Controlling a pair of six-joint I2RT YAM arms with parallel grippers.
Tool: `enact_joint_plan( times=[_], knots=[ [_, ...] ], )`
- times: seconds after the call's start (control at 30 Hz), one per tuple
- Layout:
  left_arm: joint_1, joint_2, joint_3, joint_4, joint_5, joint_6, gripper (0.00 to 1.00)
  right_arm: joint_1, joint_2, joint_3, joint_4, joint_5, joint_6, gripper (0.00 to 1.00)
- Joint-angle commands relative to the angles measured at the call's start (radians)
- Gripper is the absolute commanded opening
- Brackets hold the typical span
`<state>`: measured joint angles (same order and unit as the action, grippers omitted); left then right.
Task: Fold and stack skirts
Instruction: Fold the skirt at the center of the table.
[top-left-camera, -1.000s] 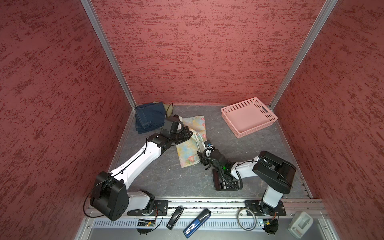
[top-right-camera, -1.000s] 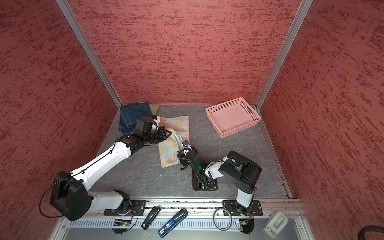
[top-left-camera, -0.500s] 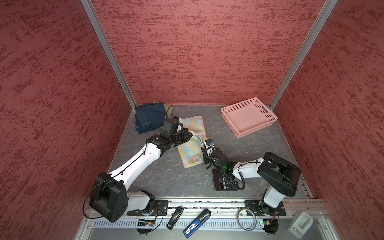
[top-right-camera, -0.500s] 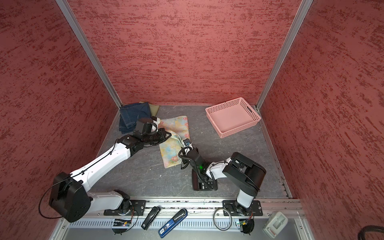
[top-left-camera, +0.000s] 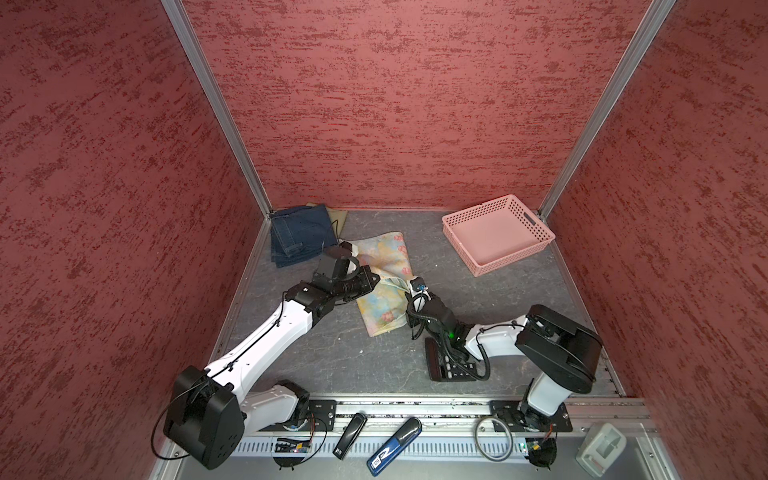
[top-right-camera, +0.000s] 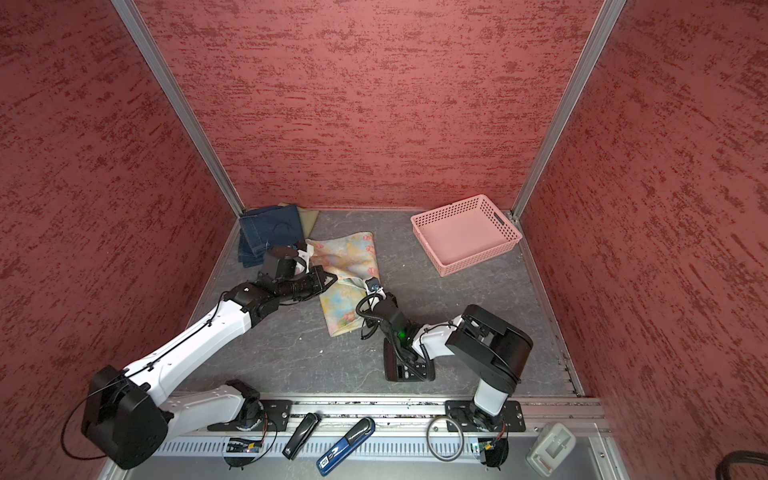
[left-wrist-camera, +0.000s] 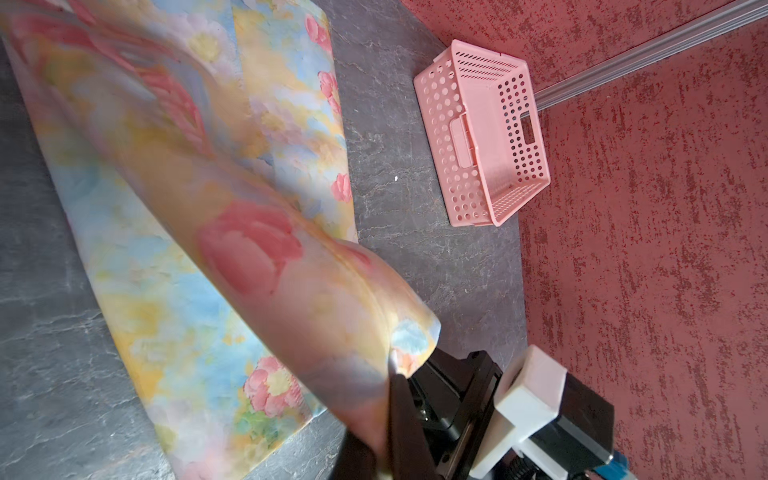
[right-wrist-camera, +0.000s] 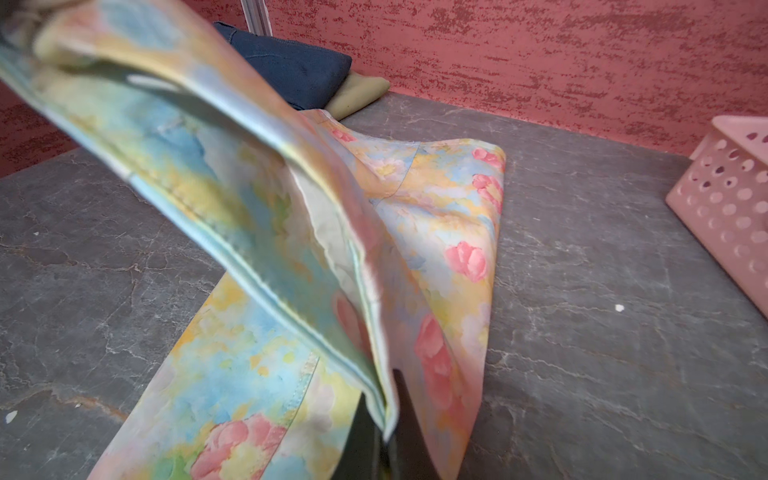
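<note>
The floral skirt (top-left-camera: 384, 291) (top-right-camera: 347, 286) lies in the middle of the floor, its middle edge lifted into a fold. My left gripper (top-left-camera: 376, 279) (left-wrist-camera: 386, 415) is shut on that raised fold from the left. My right gripper (top-left-camera: 407, 286) (right-wrist-camera: 384, 432) is shut on the same skirt's hemmed edge (right-wrist-camera: 291, 316) from the right. The denim skirt (top-left-camera: 301, 239) (right-wrist-camera: 291, 70) lies folded in the back left corner, on top of the olive-green skirt (top-left-camera: 337, 216) (right-wrist-camera: 361, 93), which shows only as a strip at its edge.
A pink perforated basket (top-left-camera: 478, 206) (top-right-camera: 449, 206) (left-wrist-camera: 478, 137) stands at the back right. A black keypad device (top-left-camera: 451, 365) lies on the floor under the right arm. Red walls close three sides. Small tools lie along the front rail.
My right gripper's jaws have closed on the floral skirt's edge. The left gripper has kept its hold and shifted slightly toward the front.
</note>
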<state>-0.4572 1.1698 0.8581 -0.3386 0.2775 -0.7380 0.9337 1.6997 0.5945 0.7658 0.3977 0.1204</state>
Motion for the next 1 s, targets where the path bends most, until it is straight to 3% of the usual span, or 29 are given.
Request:
enact_joint_plan(
  times=[0.0,0.23,0.37,0.53,0.7,0.97],
  knots=[
    [0.011,-0.026,-0.004,0.028,-0.013,-0.003,0.0,-0.008,-0.042,0.007,0.029,0.056,-0.065,0.0],
    [0.073,0.001,0.103,-0.01,0.003,0.043,0.0,-0.056,-0.128,0.122,-0.106,0.021,-0.096,0.0],
    [0.062,0.002,0.048,0.03,-0.001,0.031,0.0,-0.06,-0.167,0.094,-0.145,-0.005,-0.076,0.0],
    [-0.008,0.023,-0.091,0.171,-0.011,-0.032,0.0,-0.06,-0.183,-0.011,-0.123,-0.012,0.0,0.0],
    [-0.07,0.028,-0.146,0.247,-0.068,-0.034,0.0,-0.066,-0.213,0.037,-0.204,-0.004,-0.012,0.0],
    [-0.181,0.07,-0.248,0.411,-0.119,-0.08,0.0,-0.094,-0.241,0.012,-0.23,-0.12,-0.019,0.0]
  ],
)
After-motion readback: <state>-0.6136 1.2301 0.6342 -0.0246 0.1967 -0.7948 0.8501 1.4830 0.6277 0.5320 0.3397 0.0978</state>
